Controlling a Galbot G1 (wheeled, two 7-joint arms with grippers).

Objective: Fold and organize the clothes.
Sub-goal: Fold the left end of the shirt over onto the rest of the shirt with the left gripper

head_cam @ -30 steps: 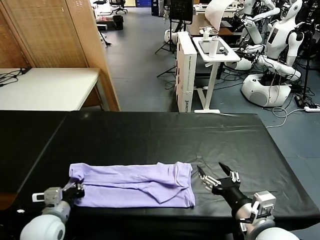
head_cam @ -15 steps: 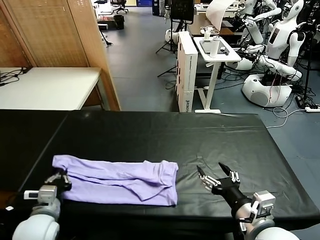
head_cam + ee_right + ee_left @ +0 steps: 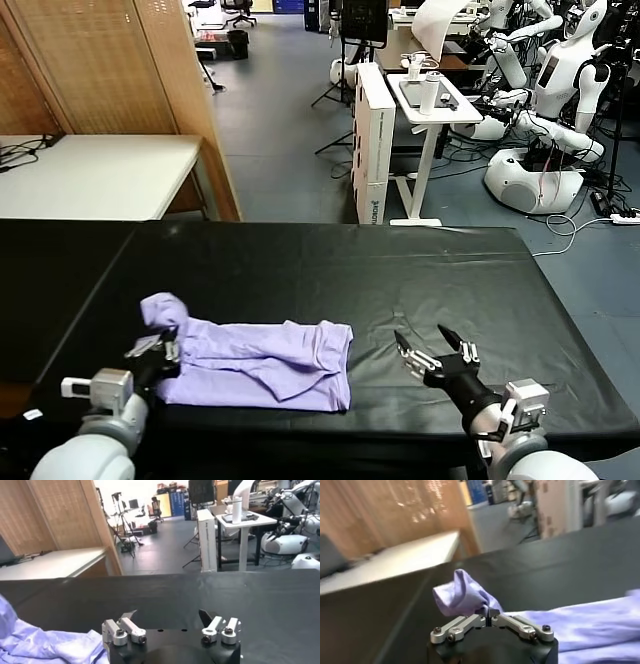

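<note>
1. The clothes [image 3: 260, 362] are showing a plain light lavender-purple, with no print visible.
2. The table [image 3: 330, 270] is wearing a glossy black cover.
3. The left end effector [image 3: 489, 621] is showing silver links on a black body.
4. The right end effector [image 3: 437, 351] is showing black fingers with silver links.
5. A second table [image 3: 95, 175] behind is looking off-white.
6. The slatted screen [image 3: 110, 65] is glowing light wood-brown.
7. The floor [image 3: 280, 120] is appearing grey-blue.

head: high, forward-down | wrists: low, close | shared: black table [image 3: 300, 270]
</note>
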